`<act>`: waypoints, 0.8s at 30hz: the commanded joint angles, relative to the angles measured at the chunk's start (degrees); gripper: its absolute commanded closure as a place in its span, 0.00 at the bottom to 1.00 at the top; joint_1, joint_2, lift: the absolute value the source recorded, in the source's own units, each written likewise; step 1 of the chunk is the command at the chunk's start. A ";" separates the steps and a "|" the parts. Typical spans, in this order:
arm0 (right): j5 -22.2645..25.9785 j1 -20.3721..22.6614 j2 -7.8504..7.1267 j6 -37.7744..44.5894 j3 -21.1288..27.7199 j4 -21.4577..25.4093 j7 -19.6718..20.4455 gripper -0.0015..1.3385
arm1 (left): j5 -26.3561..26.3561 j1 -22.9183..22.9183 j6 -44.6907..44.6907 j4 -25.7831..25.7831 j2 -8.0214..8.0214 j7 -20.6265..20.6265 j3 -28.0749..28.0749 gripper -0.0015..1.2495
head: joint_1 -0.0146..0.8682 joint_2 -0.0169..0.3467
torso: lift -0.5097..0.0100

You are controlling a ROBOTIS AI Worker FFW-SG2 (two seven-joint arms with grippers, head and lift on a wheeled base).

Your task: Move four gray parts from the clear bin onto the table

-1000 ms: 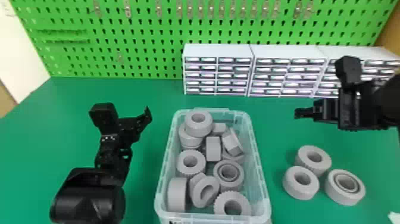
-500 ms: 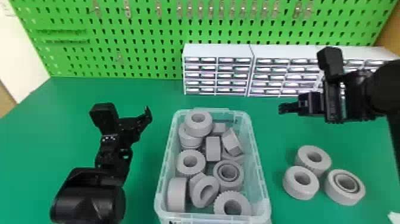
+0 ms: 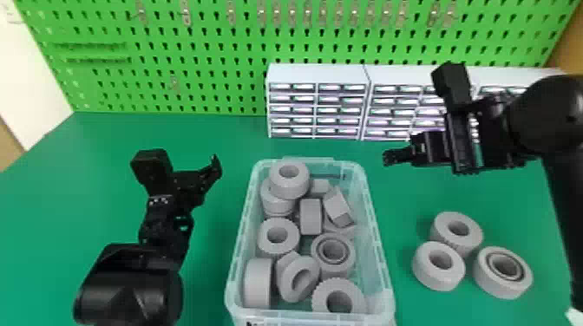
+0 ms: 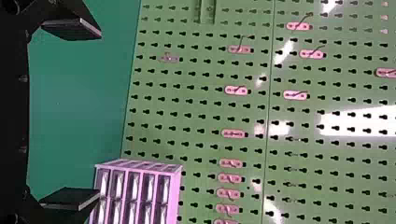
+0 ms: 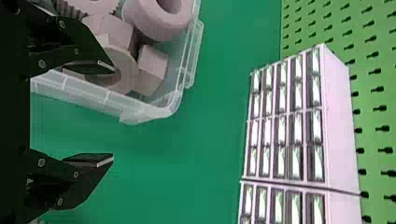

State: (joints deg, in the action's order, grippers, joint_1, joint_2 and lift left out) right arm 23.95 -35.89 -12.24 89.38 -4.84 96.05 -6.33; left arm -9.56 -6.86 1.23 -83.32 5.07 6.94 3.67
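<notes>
While the right gripper hangs over the table at half past one from the clear bin in the head view, the left gripper is out at ten o'clock, well apart from it. And look at that right gripper in its own wrist view: fingers spread well apart, nothing between them! Same story for the left gripper, wide open and empty.

Back in the head view, the bin is loaded with gray parts, one ring propped on another at eleven o'clock inside, one part up on its edge at eight. Three more rings sit on the table at three o'clock from the bin, bunched together: one at twelve, one at eight, one at four. Straight up at twelve o'clock from the bin, drawer cabinets line the green pegboard.
</notes>
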 commanded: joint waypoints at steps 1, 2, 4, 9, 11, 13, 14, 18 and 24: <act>1.19 -0.85 0.28 0.09 -2.37 0.10 0.00 0.43 | -0.02 -0.08 0.00 0.00 0.03 0.00 0.02 0.08 | 0.80 0.24 | 0.88; 1.45 -1.03 0.37 0.09 -2.89 0.19 0.00 0.43 | -0.02 -0.17 0.00 0.00 -0.06 0.00 0.02 0.08 | 0.80 0.24 | 0.88; 1.98 -1.38 0.37 -0.17 -4.21 0.19 0.00 0.43 | -0.02 -0.26 0.00 0.00 -0.06 0.00 0.02 0.08 | 0.80 0.24 | 0.88; 2.77 -2.17 0.55 -0.17 -7.02 0.10 0.00 0.43 | -0.02 -0.35 0.00 0.00 0.03 0.00 0.11 0.08 | 0.80 0.24 | 0.88; 3.30 -2.52 0.63 -0.26 -8.34 0.01 0.00 0.43 | -0.02 -0.44 0.00 0.09 0.03 0.00 0.11 0.08 | 0.80 0.24 | 0.88; 3.74 -2.96 0.63 -0.35 -9.57 -0.08 0.00 0.43 | -0.02 -0.44 0.00 0.00 -0.06 0.00 0.11 0.08 | 0.80 0.24 | 0.88; 4.09 -3.23 0.63 -0.35 -10.36 -0.16 0.00 0.43 | -0.02 -0.44 0.00 0.09 0.03 0.00 0.11 0.08 | 0.80 0.24 | 0.88; 5.50 -3.93 0.81 -0.61 -12.65 -0.87 0.00 0.42 | -0.02 -0.52 0.00 0.09 0.03 0.00 0.19 0.08 | 0.80 0.24 | 0.88; 7.25 -4.54 0.90 -1.23 -15.72 -1.83 0.00 0.42 | -0.02 -0.61 0.00 0.18 0.03 0.00 0.19 0.08 | 0.80 0.24 | 0.88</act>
State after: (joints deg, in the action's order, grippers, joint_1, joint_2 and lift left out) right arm 30.07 -40.05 -11.38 88.59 -18.64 94.76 -6.33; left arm -9.55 -7.42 1.23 -83.20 5.07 6.94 3.86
